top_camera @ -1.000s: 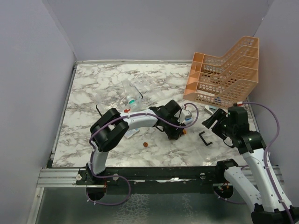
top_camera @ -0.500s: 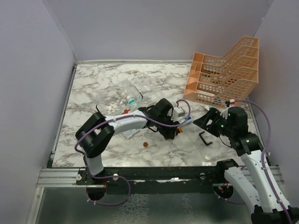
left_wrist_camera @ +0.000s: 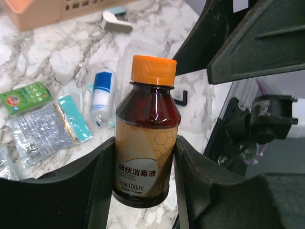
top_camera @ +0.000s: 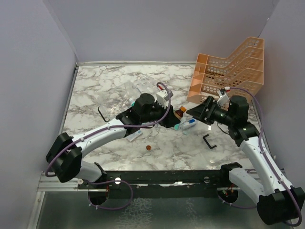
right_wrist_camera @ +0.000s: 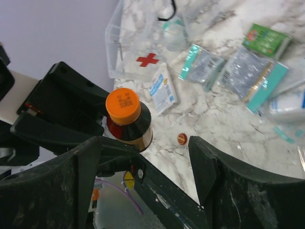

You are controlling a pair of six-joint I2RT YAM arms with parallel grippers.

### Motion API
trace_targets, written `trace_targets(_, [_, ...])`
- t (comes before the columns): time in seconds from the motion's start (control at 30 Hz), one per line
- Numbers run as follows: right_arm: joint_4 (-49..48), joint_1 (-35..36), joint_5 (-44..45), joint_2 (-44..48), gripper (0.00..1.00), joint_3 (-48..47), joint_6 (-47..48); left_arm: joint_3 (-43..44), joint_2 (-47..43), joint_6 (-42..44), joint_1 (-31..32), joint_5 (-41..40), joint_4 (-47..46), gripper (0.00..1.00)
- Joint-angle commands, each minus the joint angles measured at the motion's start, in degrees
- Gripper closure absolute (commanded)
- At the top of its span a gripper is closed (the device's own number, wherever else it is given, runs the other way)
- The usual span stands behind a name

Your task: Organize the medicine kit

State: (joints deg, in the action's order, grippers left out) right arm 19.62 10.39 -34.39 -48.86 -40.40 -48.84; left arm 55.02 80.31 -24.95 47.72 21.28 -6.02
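My left gripper is shut on a brown bottle with an orange cap and holds it upright above the table; its fingers clamp the label in the left wrist view. My right gripper is open and empty, just right of the bottle and pointed at it; the bottle shows past its left finger. The medicine kit, a clear box with a red cross, lies at mid table behind my left arm.
Sachets and a small white roll with a blue band, in clear wrap, lie under the grippers. A small red cap and a loose black U-shaped handle lie nearer the front. An orange mesh rack stands back right.
My left arm has stretched out and carried the brown bottle back and up off the table. My right gripper has swung left towards the bottle.
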Motion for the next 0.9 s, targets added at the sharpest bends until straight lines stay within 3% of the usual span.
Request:
trace_targets(0.0, [-14.0,-0.1,-10.6,-3.3,0.25,-3.7,-2.2,-0.2,-4.7,-3.1,-1.1,-4.3,-6.6,0.67])
trace_targets(0.13, [-18.8,0.4,-12.7,-5.7,0.25,-3.8,-3.5,-0.8,-5.8,-5.0,-2.2,-3.9,-7.2,0.67])
trace_targets(0.53, [-20.4,7.3,-10.1,-13.9,0.26,-7.1,-2.2,-1.2,-3.4,-10.4,-4.4,5.3,-10.8,0.67])
trace_targets(0.7, [-20.7,9.1,-7.3,-16.4,0.35,-7.9,-2.5,-1.3,-2.7,-10.6,-5.4,8.4,-10.4,0.67])
trace_targets(0.87, [-21.7,10.0,-8.1,-18.8,0.57,-9.1,-1.8,-0.7,-1.6,-10.9,-6.4,12.2,-9.0,0.58])
